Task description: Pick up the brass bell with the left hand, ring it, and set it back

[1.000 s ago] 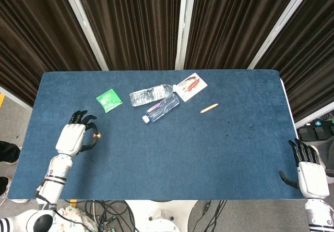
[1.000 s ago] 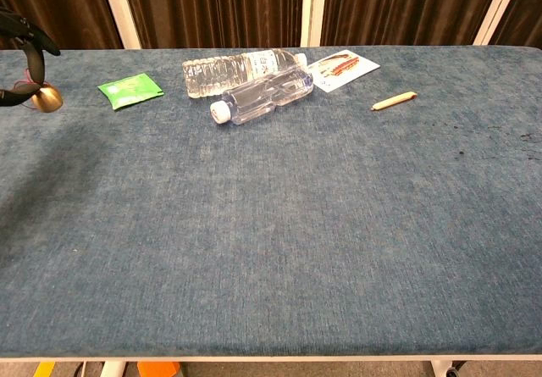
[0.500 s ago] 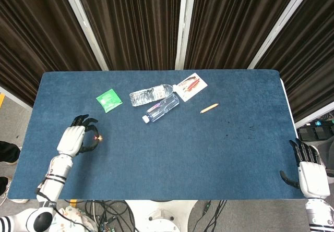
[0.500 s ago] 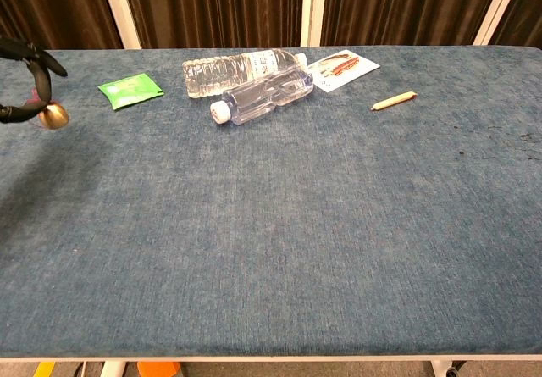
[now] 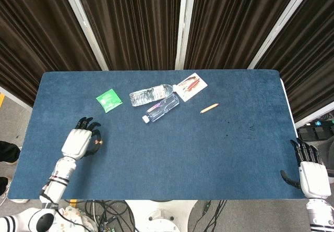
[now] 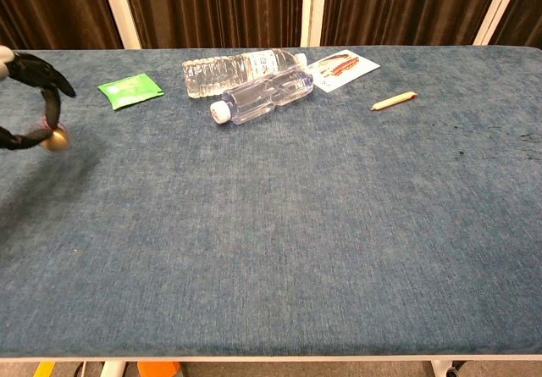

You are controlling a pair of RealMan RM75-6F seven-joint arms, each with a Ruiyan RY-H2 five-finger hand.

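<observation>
Left hand is at the left part of the blue surface, fingers curled around the brass bell and pinching it; bell sits at the fingertips, on the hand's right side. From chest view it seems well above the cloth, not in contact. Right hand hovers at far right edge w/ fingers apart, holding nothing, well apart from bell.
</observation>
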